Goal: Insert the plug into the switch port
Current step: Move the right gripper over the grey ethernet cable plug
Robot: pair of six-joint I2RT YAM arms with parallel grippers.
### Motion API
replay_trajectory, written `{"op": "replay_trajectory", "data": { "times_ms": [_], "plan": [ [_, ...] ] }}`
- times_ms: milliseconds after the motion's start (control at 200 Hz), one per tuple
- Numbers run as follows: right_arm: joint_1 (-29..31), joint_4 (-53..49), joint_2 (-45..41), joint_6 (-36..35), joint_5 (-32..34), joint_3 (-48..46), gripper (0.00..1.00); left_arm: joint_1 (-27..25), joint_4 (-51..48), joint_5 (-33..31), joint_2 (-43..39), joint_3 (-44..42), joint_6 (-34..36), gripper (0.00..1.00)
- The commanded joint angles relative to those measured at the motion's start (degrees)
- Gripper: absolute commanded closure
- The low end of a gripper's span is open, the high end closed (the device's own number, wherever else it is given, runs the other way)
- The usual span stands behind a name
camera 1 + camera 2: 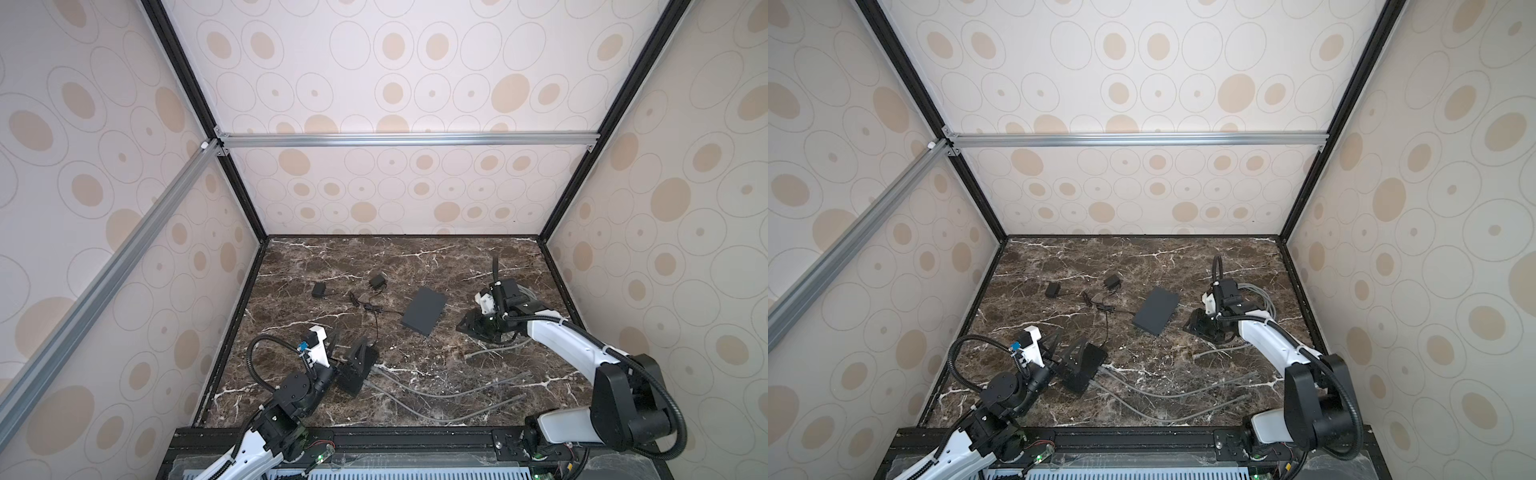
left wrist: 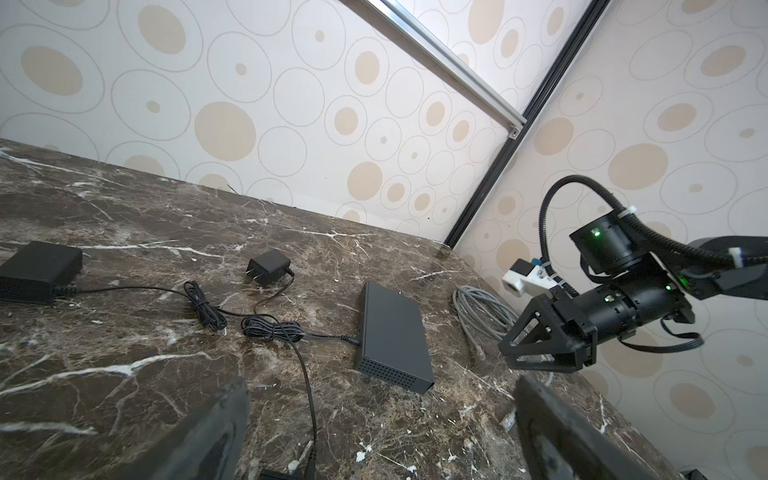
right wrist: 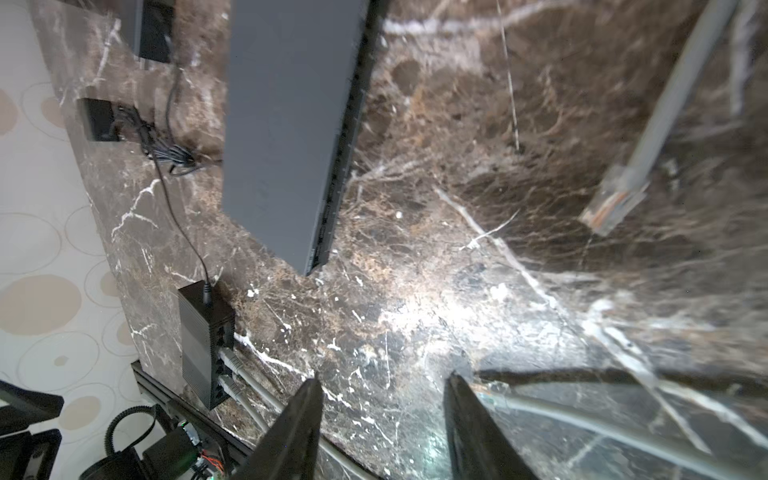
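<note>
Marble, dark brown, tops the table (image 1: pixel 415 257). Close to its front edge, toward the front-left corner, the small switch (image 1: pixel 353 381) lies with two grey cables (image 1: pixel 436 395) seated in its ports. The left claw (image 1: pixel 348 341) hangs over it, spread wide and empty, placed as if to steady the box; whether it touches is unclear from here.

Further in, toward the right edge, the right claw (image 3: pixel 383 378) hovers low and released, with only bare marble between its fingers. The plug (image 3: pixel 615 199) lies loose on the table near that claw, ungripped, so the pick-up looks not yet made.

At mid-table the flat switch (image 1: pixel 424 309) turns its port side toward the right claw, so I judge it the target. The black cord (image 1: pixel 376 328) and two adapters (image 1: pixel 319 289) lie beyond, toward the back-left corner, out of the way. A grey coil (image 2: pixel 478 307) by the right edge could drag on the plug once it is lifted.
</note>
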Motion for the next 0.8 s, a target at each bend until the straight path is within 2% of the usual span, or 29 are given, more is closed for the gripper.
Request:
{"op": "replay_trajectory", "data": {
  "times_ms": [0,45,130,260,435,505,585,625,665,700,795],
  "plan": [
    [0.5,-14.6,-0.6,-14.5,5.7,7.1,0.5,0.7,-0.7,-0.2,-0.6,-0.9,-1.0,0.02],
    [1.4,-20.0,0.7,-18.6,8.8,10.4,0.5,1.0,-1.1,0.5,-0.6,-0.7,-1.1,0.02],
    [7.3,-25.0,2.4,-24.1,16.1,14.3,0.48,1.2,-1.0,1.6,-0.7,-0.7,-0.2,0.02],
    [14.4,-25.8,4.6,-26.4,28.7,16.8,0.48,1.4,1.4,3.2,0.6,-0.9,0.4,0.02],
    [17.8,-21.6,4.9,-31.6,35.8,16.9,0.49,1.6,5.1,3.6,5.4,-1.2,0.0,0.02],
    [18.0,-17.1,1.1,-34.4,34.5,14.1,0.49,1.7,6.2,3.9,7.1,-0.9,-0.1,0.02],
    [18.0,-9.6,-4.6,-41.2,30.4,7.8,0.44,1.8,6.7,4.7,8.9,-0.3,0.1,0.02],
    [18.1,-6.3,-8.3,-48.0,26.9,3.8,0.43,1.9,6.9,5.0,9.6,-0.2,0.2,0.02],
    [18.2,-4.7,-11.4,-58.7,20.9,0.1,0.43,2.0,6.8,5.2,10.2,0.1,0.1,0.02],
    [18.2,-3.7,-14.6,-65.3,17.0,-2.3,0.45,2.1,6.7,5.2,10.7,0.4,0.0,0.02],
    [18.0,-1.9,-18.4,-74.7,14.1,-4.6,0.49,2.3,6.8,5.9,12.1,0.8,-0.1,0.02]
  ]
}}
